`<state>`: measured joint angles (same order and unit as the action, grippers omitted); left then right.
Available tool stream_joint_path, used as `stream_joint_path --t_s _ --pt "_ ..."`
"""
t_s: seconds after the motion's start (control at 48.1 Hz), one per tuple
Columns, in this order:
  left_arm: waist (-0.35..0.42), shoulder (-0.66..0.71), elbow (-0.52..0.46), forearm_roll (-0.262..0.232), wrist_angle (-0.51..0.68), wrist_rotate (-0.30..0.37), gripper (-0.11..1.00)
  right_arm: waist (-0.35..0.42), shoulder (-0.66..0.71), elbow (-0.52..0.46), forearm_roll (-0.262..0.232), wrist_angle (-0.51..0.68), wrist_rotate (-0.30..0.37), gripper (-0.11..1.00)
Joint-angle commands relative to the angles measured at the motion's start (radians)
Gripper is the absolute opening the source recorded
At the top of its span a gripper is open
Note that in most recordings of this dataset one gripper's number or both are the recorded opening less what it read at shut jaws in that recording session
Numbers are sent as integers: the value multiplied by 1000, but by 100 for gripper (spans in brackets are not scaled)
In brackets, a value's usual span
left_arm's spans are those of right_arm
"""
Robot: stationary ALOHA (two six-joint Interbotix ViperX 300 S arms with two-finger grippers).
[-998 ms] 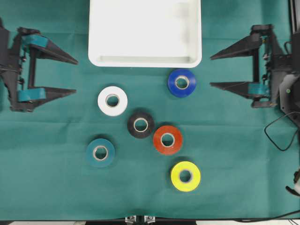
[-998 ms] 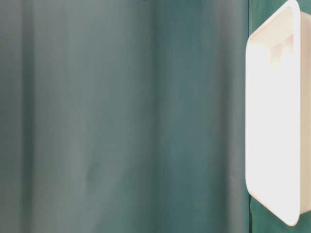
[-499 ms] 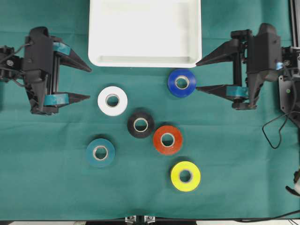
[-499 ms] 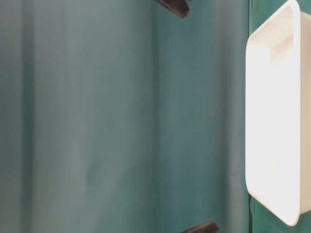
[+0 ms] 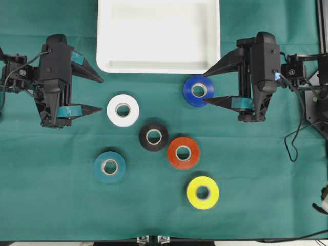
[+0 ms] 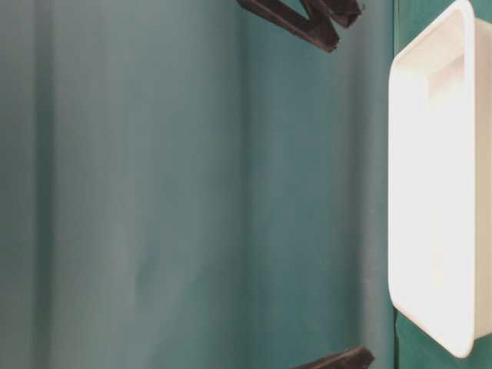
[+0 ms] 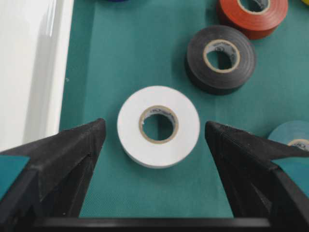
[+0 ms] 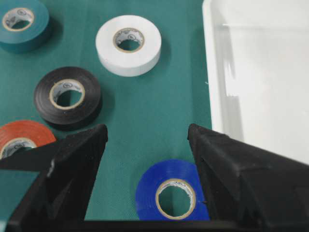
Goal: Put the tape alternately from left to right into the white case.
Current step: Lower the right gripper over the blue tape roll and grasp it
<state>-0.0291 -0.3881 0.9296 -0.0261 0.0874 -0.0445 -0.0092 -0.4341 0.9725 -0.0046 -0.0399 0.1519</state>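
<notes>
Six rolls of tape lie on the green cloth: white (image 5: 123,110), blue (image 5: 199,90), black (image 5: 154,136), red-orange (image 5: 183,152), teal (image 5: 109,167) and yellow (image 5: 203,192). The white case (image 5: 154,36) sits at the back with nothing in it. My left gripper (image 5: 102,94) is open, just left of the white roll. In the left wrist view that white roll (image 7: 188,126) lies just ahead of the left gripper (image 7: 154,124). My right gripper (image 5: 204,87) is open and hovers well above the blue roll's right side. The blue roll (image 8: 147,193) lies below the right gripper's (image 8: 147,128) fingers, and they do not touch it.
The case's front rim (image 5: 159,67) runs just behind both grippers. Black tape (image 7: 197,63) and red-orange tape (image 7: 229,12) lie close beyond the white roll. A cable (image 5: 300,148) loops on the cloth at the right edge. Dark fingertips (image 6: 300,23) show beside the case (image 6: 438,192).
Both arms have moved inward from the table's sides toward the rolls, jaws still wide. The right fingers are now above the blue roll. No tape has moved.
</notes>
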Motion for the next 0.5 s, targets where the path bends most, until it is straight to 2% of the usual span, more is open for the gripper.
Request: stream_joint_path --t_s 0.0,0.229,0.478 --pt "-5 -8 -21 -3 -2 2 66 3 -3 -26 2 -5 3 79" --pt "-5 -6 -23 -3 3 2 66 41 -2 -26 3 -6 9 79" --pt "-5 -5 -25 -3 3 2 66 97 -3 -20 2 -6 78 79"
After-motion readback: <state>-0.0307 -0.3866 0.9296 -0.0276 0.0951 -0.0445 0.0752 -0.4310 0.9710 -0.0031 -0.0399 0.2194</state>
